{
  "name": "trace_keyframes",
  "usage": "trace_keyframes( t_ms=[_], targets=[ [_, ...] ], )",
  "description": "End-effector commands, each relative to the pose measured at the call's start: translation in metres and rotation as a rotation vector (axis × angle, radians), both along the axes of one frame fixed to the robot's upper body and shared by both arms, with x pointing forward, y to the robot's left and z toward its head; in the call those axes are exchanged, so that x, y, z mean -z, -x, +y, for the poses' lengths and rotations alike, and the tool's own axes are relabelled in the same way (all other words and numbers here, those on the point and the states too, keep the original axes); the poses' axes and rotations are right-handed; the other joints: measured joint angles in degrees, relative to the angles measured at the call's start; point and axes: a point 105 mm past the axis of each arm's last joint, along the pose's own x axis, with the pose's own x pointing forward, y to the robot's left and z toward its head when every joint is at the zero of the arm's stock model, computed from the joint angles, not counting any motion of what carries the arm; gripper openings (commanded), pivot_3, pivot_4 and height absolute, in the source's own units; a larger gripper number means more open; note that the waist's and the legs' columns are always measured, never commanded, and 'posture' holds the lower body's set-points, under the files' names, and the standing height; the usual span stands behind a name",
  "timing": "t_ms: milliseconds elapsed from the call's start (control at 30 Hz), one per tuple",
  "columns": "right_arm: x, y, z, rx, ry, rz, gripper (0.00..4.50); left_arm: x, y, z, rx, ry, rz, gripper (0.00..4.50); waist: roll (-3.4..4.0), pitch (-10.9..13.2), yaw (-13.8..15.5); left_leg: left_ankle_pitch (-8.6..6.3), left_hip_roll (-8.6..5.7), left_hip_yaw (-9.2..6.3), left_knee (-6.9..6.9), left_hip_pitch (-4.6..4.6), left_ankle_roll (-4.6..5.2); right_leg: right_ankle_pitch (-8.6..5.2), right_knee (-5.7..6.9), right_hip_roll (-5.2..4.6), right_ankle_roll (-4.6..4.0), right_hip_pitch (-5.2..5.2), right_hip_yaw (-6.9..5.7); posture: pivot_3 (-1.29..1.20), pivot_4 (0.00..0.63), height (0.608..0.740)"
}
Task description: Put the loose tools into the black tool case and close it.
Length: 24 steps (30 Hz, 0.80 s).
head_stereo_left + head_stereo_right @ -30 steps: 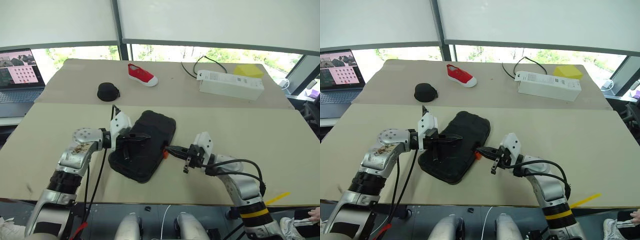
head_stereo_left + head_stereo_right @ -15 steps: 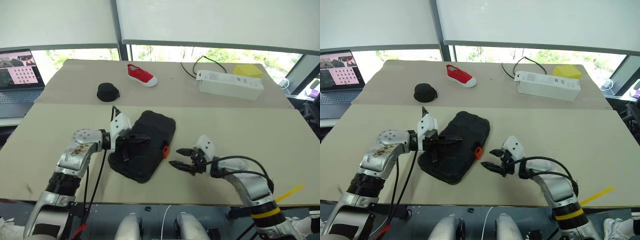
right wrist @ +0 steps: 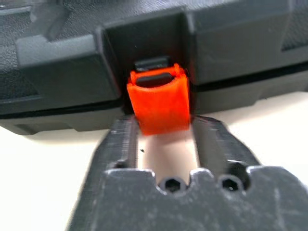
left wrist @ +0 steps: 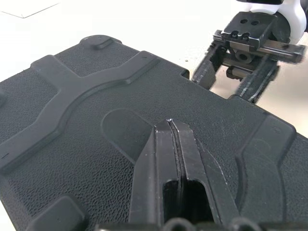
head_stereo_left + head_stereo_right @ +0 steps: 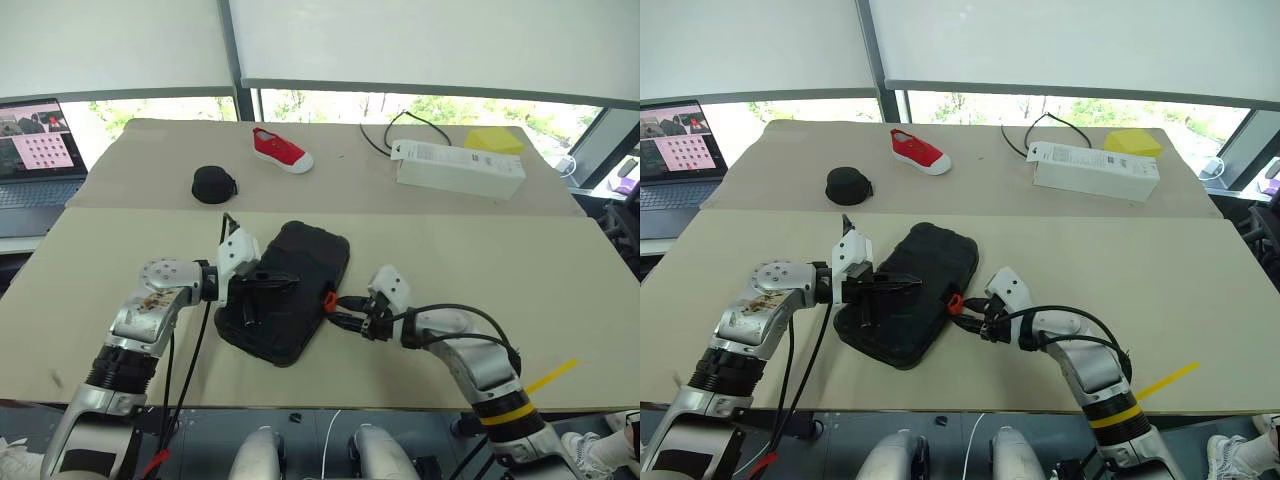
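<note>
The black tool case (image 5: 305, 262) lies closed on the tan table, its lid (image 4: 96, 110) down. My left gripper (image 5: 290, 281) is shut, its joined fingertips (image 4: 171, 124) resting on the lid's middle. My right gripper (image 5: 336, 308) is at the case's right edge. There its two fingers (image 3: 124, 139) stand one on each side of the orange latch (image 3: 158, 103), closed against its sides. The latch (image 5: 328, 298) hangs over the seam between lid and base. The loose tools are out of view.
A small round black pouch (image 5: 213, 184), a red shoe (image 5: 282, 149), a long white box (image 5: 460, 167) with a black cable and a yellow object (image 5: 494, 140) lie on the far half of the table. A laptop (image 5: 38, 150) stands at the far left.
My right gripper was shut at the latch, drew back and opened, then returned with its fingers closing around the latch. The left gripper has stayed on the lid.
</note>
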Motion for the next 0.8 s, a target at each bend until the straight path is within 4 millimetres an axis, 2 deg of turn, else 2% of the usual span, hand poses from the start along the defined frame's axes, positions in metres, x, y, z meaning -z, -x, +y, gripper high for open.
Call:
trace_keyframes(
  t_ms=[33,200,400,800],
  targets=[
    [-0.013,0.003,0.003,-0.044,-0.049,-0.078,1.24,0.033,0.006,0.01,-0.039,-0.058,0.138,0.0,0.0,0.0,0.0,0.0,0.0,0.0,0.0,0.0,0.0,0.0,0.0,0.0,0.01,0.0,0.0,0.0,0.15,0.74],
    [-0.009,0.002,-0.01,-0.031,-0.007,-0.106,1.24,0.035,0.007,0.011,-0.044,-0.059,0.141,0.0,0.0,0.0,-0.1,0.0,0.0,0.0,-0.01,-0.01,0.0,-0.01,-0.01,0.0,0.01,0.0,0.0,0.0,0.15,0.74],
    [-0.014,-0.003,-0.021,-0.002,-0.016,-0.153,1.24,0.038,0.008,0.01,-0.042,-0.062,0.15,0.0,0.0,0.0,-0.1,0.0,0.0,0.01,-0.01,0.0,0.0,-0.01,-0.03,-0.01,0.01,0.0,0.01,0.0,0.15,0.74],
    [-0.031,0.003,-0.006,-0.058,-0.14,-0.218,1.24,0.04,0.01,0.009,-0.042,-0.06,0.158,0.0,0.0,0.0,-0.2,0.0,0.0,0.0,-0.01,-0.01,0.0,-0.01,-0.03,-0.01,0.01,0.0,0.01,0.0,0.15,0.74]
  ],
)
